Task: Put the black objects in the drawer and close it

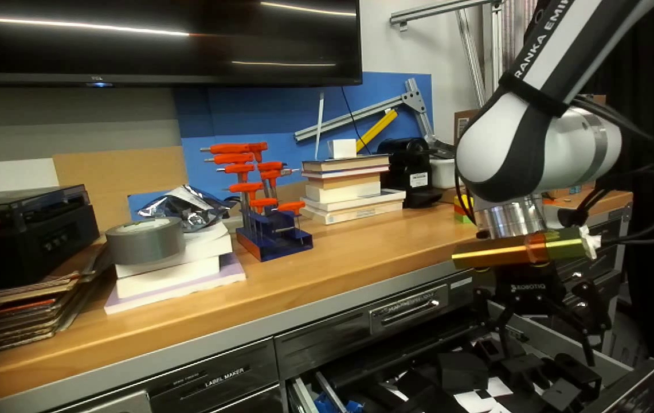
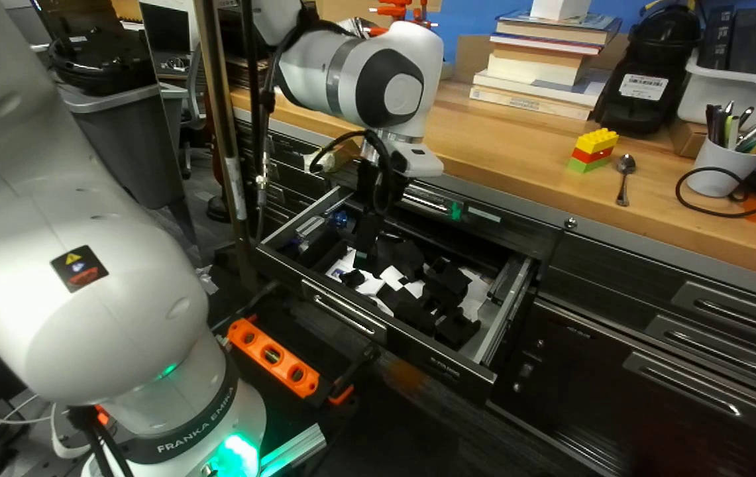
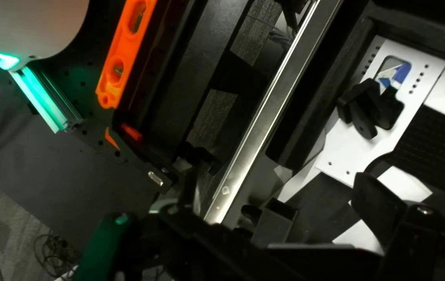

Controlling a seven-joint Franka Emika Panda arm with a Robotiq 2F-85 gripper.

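The wide drawer is pulled open; its front rim also shows in the wrist view and in an exterior view. Several black objects lie in it on a black-and-white insert: a chunky piece, a bracket-like piece, and a small piece on a white plate. A hollow boxy black piece lies near the front rim, between my fingers in the wrist view. My gripper points down over the drawer, fingers apart, nothing held. It also shows in an exterior view. Whether the fingertips touch anything is unclear.
The wooden worktop overhangs behind the drawer. On it stand toy bricks, a spoon, a pen cup, books and a hex-key stand. An orange level lies before the drawer, near the robot base.
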